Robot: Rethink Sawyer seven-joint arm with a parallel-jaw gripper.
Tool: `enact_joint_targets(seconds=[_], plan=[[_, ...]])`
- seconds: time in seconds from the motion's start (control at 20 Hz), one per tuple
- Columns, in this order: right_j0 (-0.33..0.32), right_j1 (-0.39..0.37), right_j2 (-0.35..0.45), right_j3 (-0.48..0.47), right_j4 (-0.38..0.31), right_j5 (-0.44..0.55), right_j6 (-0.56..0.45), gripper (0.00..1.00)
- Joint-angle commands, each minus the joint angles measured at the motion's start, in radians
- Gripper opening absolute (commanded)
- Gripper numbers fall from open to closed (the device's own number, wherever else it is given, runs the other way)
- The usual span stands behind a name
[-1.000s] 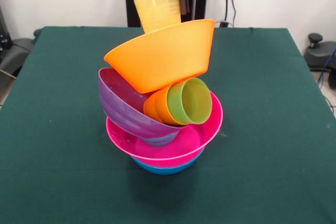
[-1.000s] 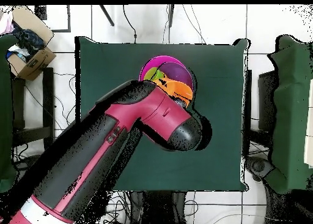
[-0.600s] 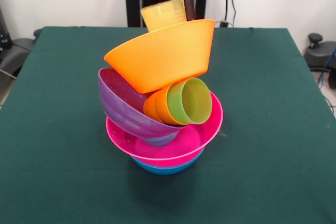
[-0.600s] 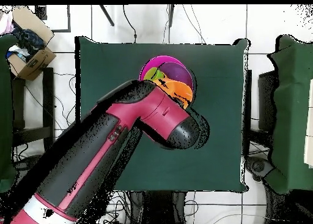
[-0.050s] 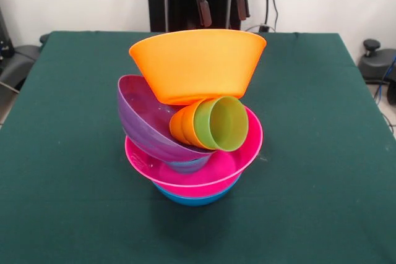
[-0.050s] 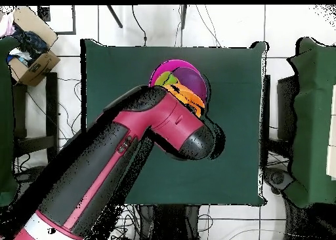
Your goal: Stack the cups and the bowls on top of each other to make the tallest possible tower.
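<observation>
The tower stands mid-table. A blue bowl (image 5: 195, 198) is at the bottom, with a pink bowl (image 5: 210, 168) on it. A tilted purple bowl (image 5: 143, 120) lies in the pink one. An orange cup (image 5: 180, 125) lies on its side with a green cup (image 5: 221, 123) nested inside. An orange bowl (image 5: 198, 63) sits nearly level on top. My gripper (image 5: 221, 3) hangs open just behind and above that bowl's rim, holding nothing. In the overhead view the arm (image 6: 151, 136) covers part of the tower (image 6: 182, 85).
The green table (image 5: 62, 165) extends well beyond the tower on all sides. In the overhead view, a cardboard box (image 6: 29, 54) sits off the table at the upper left. Dark green covered furniture (image 6: 315, 113) stands to the right.
The pale yellow cup held above the orange bowl is gone from sight behind its rim. The gripper's fingers have parted, and the orange bowl has tipped from slanted to nearly level.
</observation>
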Motion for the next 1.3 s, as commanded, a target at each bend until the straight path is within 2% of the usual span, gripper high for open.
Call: enact_joint_targets(seconds=[0.05,0.4,0.6,0.8,1.05,1.3], plan=[[-0.016,0.007,0.196,0.046,0.022,0.013,-0.036,1.00],[-0.012,0.010,0.189,0.050,0.009,0.006,-0.024,1.00],[0.017,0.024,0.140,0.077,-0.071,-0.065,0.071,1.00],[0.045,0.086,0.051,0.077,-0.135,-0.058,0.277,1.00],[0.033,0.178,-0.046,0.015,-0.134,-0.019,0.598,1.00],[0.038,0.148,-0.093,-0.022,-0.170,-0.156,0.764,1.00]])
